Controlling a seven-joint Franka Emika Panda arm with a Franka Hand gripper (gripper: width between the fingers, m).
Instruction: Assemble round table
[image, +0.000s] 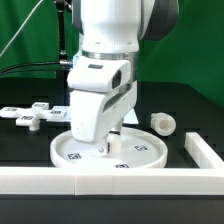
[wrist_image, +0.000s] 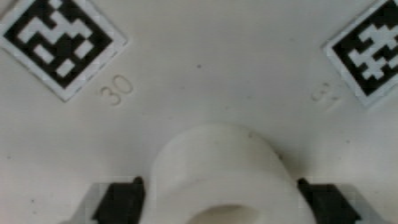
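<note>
Front rail: the long white rail runs nearest me and turns back along the exterior view's right. It is no part of the table.
Round disc: the round disc lies flat on the dark table just behind the rail, its tags facing up. No other part lies loose on it.
Post: a short white post stands upright on the disc's inner face, between two of the printed tags.
Gripper: the gripper points straight down over the middle of the disc. In the wrist view its dark pads sit against both sides of the post, so the jaws look clamped on it.
Cross-shaped piece: the cross-shaped piece lies loose on the table at the exterior view's left, well apart from the disc.
Small round piece: a short white hollow-topped piece sits beyond the disc at the exterior view's right. It is too small to tell what it is.
Done so far: disc laid down, the post on it gripped.
Cannot tell: whether the post is fully seated or only resting in place.
Left to do: seat the post if needed, then fit the parts still to come, the cross-shaped piece among them. I would put the job near its start.
</note>
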